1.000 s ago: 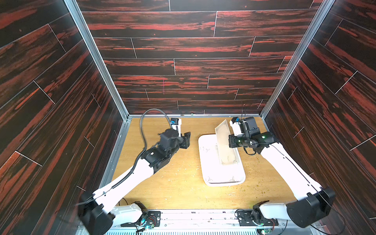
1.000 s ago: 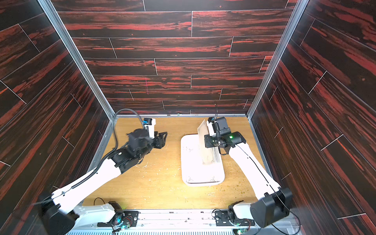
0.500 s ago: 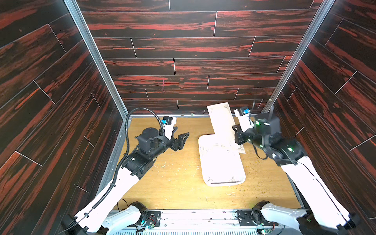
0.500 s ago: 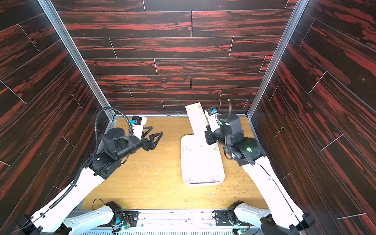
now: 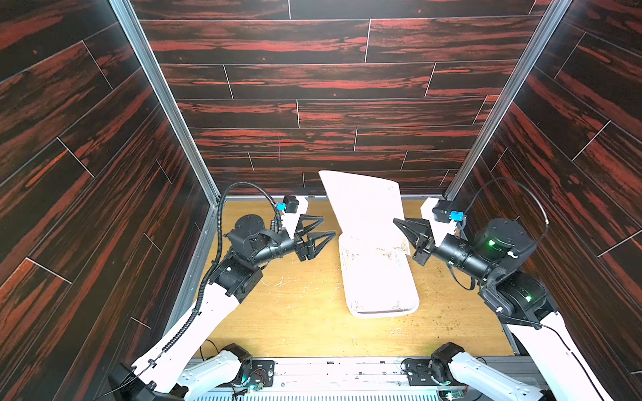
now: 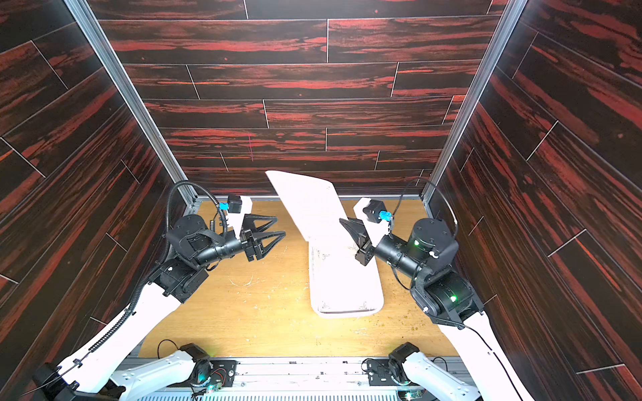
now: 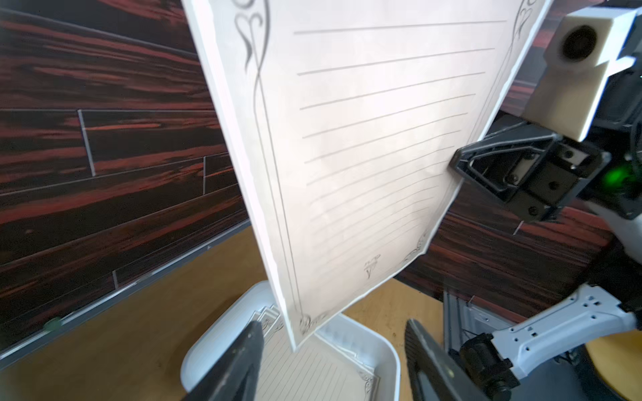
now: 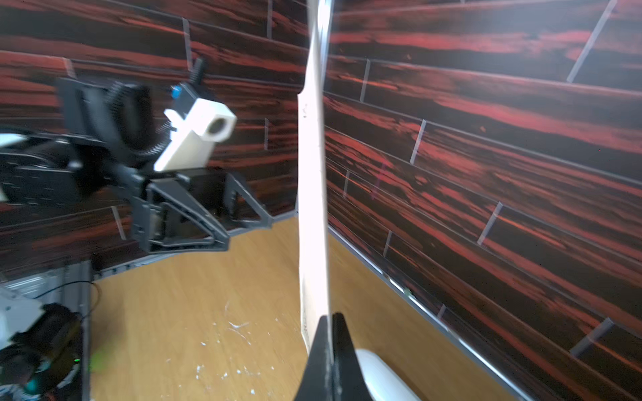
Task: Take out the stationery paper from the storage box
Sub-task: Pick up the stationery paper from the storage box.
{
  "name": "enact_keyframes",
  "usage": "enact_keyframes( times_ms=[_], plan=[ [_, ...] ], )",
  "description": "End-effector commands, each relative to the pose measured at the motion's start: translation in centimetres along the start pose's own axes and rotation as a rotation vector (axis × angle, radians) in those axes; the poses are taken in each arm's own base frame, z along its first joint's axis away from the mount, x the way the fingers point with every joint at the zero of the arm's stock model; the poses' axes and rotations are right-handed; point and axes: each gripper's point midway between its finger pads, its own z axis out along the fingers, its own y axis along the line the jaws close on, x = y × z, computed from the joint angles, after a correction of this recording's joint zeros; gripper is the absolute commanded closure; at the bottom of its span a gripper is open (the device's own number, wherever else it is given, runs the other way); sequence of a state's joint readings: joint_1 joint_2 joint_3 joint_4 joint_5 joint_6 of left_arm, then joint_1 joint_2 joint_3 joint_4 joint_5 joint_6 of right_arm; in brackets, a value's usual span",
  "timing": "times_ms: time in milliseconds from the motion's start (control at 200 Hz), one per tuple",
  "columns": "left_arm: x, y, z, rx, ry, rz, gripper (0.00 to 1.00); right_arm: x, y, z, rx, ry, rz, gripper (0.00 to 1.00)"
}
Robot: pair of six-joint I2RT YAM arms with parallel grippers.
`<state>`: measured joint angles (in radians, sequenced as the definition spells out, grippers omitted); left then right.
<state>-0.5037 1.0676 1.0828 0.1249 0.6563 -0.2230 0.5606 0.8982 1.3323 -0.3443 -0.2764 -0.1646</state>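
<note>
The right gripper (image 5: 396,220) is clamped on the right edge of the stationery paper (image 5: 364,205), held upright over the far end of the storage box (image 5: 382,314). Light, floppy, prone to flutter. The left gripper (image 5: 328,226) gapes empty on the left; the opposite edge looks best.

Storage box (image 5: 382,314) on table (image 5: 295,312), right of centre, stationery paper (image 7: 312,375) inside. One sheet (image 5: 364,205) above its far end (right gripper (image 5: 398,222) at right edge), left gripper (image 5: 329,226) just left, apart.
</note>
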Motion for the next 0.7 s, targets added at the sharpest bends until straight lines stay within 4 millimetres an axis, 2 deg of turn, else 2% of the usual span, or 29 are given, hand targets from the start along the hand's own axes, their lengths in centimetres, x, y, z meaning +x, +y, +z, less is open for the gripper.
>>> enact_keyframes(
  times_ms=[0,155,401,546,696],
  plan=[
    [-2.3,-1.8,-0.6,0.082,-0.082,0.042,0.35,-3.4,2.5,-0.8,-0.142,-0.135,0.003,1.0],
    [-4.2,-3.8,-1.9,0.132,-0.145,0.087,0.37,-6.0,4.0,-2.0,-0.231,-0.2,0.009,1.0],
    [-6.6,-7.5,-4.1,0.231,-0.186,0.152,0.48,-8.6,6.0,-3.0,-0.37,-0.21,0.039,1.0],
    [-7.5,-9.7,-5.0,0.327,-0.177,0.163,0.58,-9.7,6.3,-3.1,-0.416,-0.226,0.082,1.0],
    [-8.2,-10.6,-5.7,0.345,-0.191,0.166,0.63,-10.0,6.8,-2.9,-0.471,-0.222,0.126,1.0]
  ],
)
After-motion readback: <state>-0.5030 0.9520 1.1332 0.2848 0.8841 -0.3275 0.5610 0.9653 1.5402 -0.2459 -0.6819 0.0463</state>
